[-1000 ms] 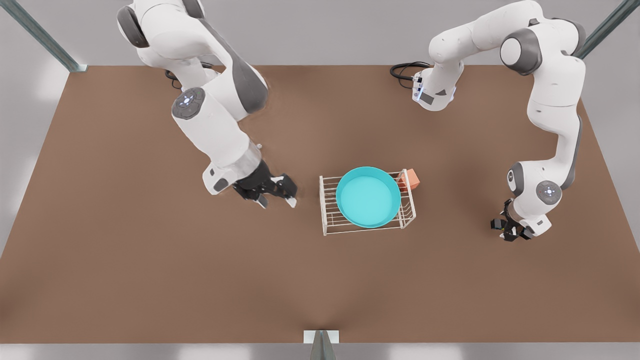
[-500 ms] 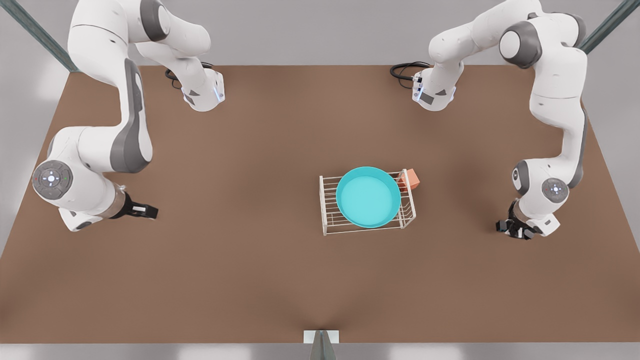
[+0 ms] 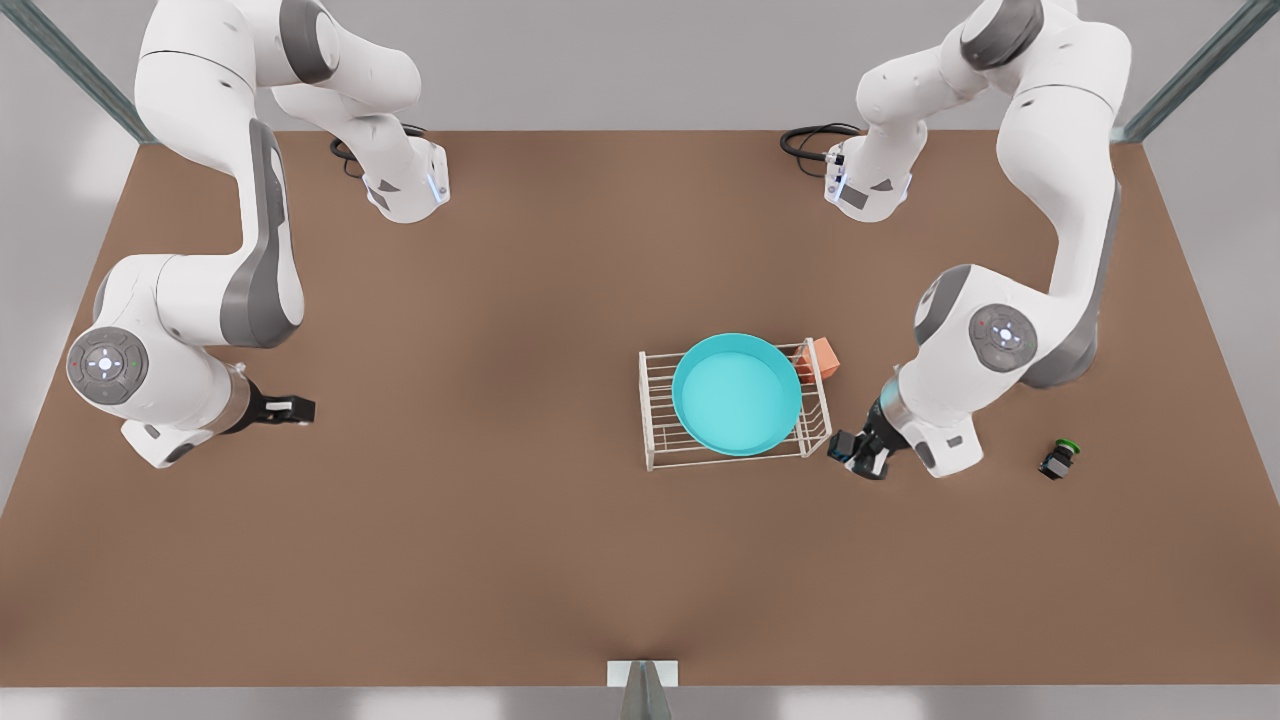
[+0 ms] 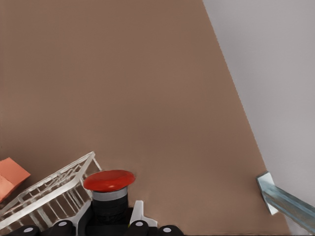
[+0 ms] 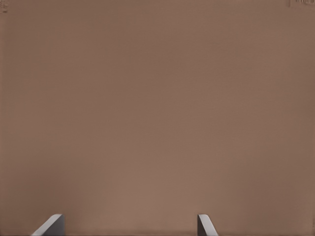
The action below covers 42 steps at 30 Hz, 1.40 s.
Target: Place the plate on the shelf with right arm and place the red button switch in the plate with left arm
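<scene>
On the shelf (image 3: pixel 735 408), mid-desk, the plate (image 3: pixel 737 394) already sits flat across the wire bars, so the plate half looks done. Left gripper (image 3: pixel 858 452) is at the shelf's 4 o'clock corner in the front view, just beside the rack, clamped on the red button switch (image 4: pixel 109 181), cap up, per the left wrist view. Right gripper (image 3: pixel 285 410) waits well apart at the plate's 9 o'clock, fingers (image 5: pixel 206 226) spread, nothing between them. Green-capped switch (image 3: pixel 1060 460) sits on the desk (image 3: pixel 500 560) at 3 o'clock of the shelf; orange block (image 3: pixel 822 358) touches the shelf's 1 o'clock corner. Step in hand, as a judgement: lift the switch enough to clear the rack's side bars and the plate rim, centre over the plate, lower, release upright; low entry risks knocking the rack. Versus half a second ago: left arm has swung in from the far 3 o'clock side to the shelf, uncovering the green switch; right arm unchanged; plate and shelf unmoved.
</scene>
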Each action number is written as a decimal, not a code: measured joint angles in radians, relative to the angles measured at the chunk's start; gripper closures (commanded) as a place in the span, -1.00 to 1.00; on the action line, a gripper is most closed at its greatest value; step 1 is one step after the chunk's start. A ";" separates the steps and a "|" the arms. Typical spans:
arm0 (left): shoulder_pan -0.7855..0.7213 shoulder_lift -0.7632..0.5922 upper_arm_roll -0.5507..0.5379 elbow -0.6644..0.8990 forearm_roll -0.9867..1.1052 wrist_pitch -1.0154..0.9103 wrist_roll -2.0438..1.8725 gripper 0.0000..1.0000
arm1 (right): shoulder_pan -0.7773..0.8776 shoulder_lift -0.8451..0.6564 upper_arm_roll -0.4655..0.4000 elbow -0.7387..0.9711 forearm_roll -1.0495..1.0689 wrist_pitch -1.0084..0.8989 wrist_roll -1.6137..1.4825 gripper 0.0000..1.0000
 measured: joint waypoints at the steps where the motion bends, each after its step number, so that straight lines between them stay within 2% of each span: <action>1: -0.031 0.003 -0.003 0.002 0.005 -0.027 -0.018 0.33 | 0.000 0.000 0.000 0.000 0.000 -0.001 -0.008 -1.00; 9: -0.208 0.038 0.002 -0.047 0.076 -0.133 -0.131 0.30 | 0.000 0.000 0.000 0.000 -0.001 -0.005 -0.056 -1.00; 10: -0.221 0.043 0.002 -0.053 0.087 -0.138 -0.142 -0.58 | 0.000 0.000 0.000 0.000 -0.001 -0.005 -0.060 -1.00; 11: -0.231 0.046 0.003 -0.058 0.100 -0.141 -0.153 -1.00 | 0.000 0.000 0.000 0.000 -0.001 -0.005 -0.065 -1.00; 16: -0.224 0.034 0.000 -0.071 0.142 -0.167 -0.186 -1.00 | 0.000 0.000 0.000 0.000 0.000 -0.006 -0.084 -1.00; 19: -0.023 0.002 -0.107 0.014 0.143 -0.266 -0.097 -1.00 | 0.000 0.000 0.000 0.000 0.000 -0.006 -0.092 -1.00; 22: 0.056 0.001 -0.154 0.120 0.124 -0.392 0.054 -1.00 | 0.000 0.000 0.000 0.000 0.000 -0.006 -0.100 -1.00; 23: 0.031 -0.001 -0.082 0.173 0.112 -0.437 0.117 -1.00 | 0.000 0.000 0.000 0.000 0.000 -0.006 -0.102 -1.00; 24: -0.063 -0.039 0.150 0.221 0.060 -0.476 0.195 -1.00 | 0.000 0.000 0.000 0.000 0.000 -0.006 -0.105 -1.00; 25: -0.164 -0.095 0.392 0.207 -0.016 -0.494 0.276 -1.00 | 0.000 0.000 0.000 0.000 0.000 -0.006 -0.107 -1.00; 26: -0.220 -0.186 0.553 0.098 -0.112 -0.480 0.355 -1.00 | 0.000 0.000 0.000 0.000 0.000 -0.006 -0.109 -1.00; 27: -0.248 -0.242 0.637 0.033 -0.186 -0.460 0.429 -1.00 | 0.000 0.000 0.000 0.000 0.000 -0.006 -0.110 -1.00; 30: -0.292 -0.275 0.708 0.000 -0.303 -0.419 0.627 -1.00 | 0.000 0.000 0.000 0.000 0.000 -0.006 -0.115 -1.00; 42: -0.310 -0.268 0.704 0.003 -0.357 -0.358 1.155 -1.00 | -0.014 0.002 0.000 0.001 -0.001 0.002 -0.129 -1.00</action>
